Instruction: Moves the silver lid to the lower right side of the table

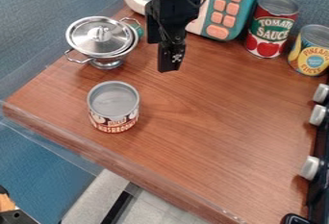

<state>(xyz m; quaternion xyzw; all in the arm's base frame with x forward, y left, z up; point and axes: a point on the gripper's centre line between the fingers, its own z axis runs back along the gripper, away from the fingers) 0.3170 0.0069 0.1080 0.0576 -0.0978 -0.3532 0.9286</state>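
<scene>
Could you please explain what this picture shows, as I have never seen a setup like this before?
The black machine coming in from the top is a robot arm, and the gripper at its lower end is its hand. There is one picture, taken by a fixed camera looking down at a slant. The work surface is a brown wooden table.

On the left stands a small metal pot with a silver lid on top; the task is to move that lid. Nearer the camera is a short can. At the back are a teal and white toy microwave, a tall red can and a yellow and blue can. Pale knobs line the right edge. I can see nothing held in the gripper.
</scene>
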